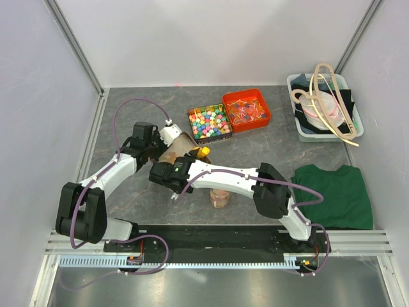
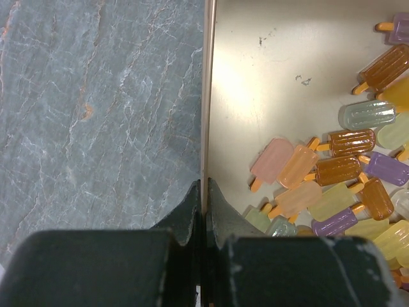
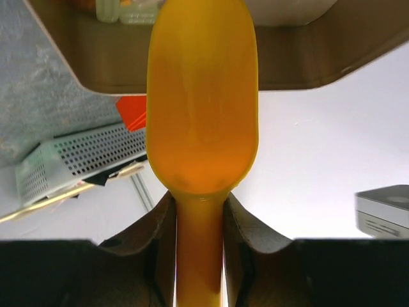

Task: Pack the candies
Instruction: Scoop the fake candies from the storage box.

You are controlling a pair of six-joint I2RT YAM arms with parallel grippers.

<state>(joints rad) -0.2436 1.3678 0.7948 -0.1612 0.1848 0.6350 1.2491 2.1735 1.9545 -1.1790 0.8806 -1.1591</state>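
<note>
The candies are small translucent popsicle-shaped pieces in pale orange, pink, yellow, green and purple, heaped at one side of a tan tray. My left gripper is shut on the tray's thin rim. From above, the tray looks tilted, with the left gripper on its left edge. My right gripper is shut on the handle of a yellow scoop, whose bowl points at the tray's edge; no candy shows in it. The scoop tip shows from above beyond my right gripper.
A small clear jar holding some pale candies stands under the right forearm. A bin of bright cube candies and a red bin sit behind. A white basket with wooden hangers and a green cloth lie at the right.
</note>
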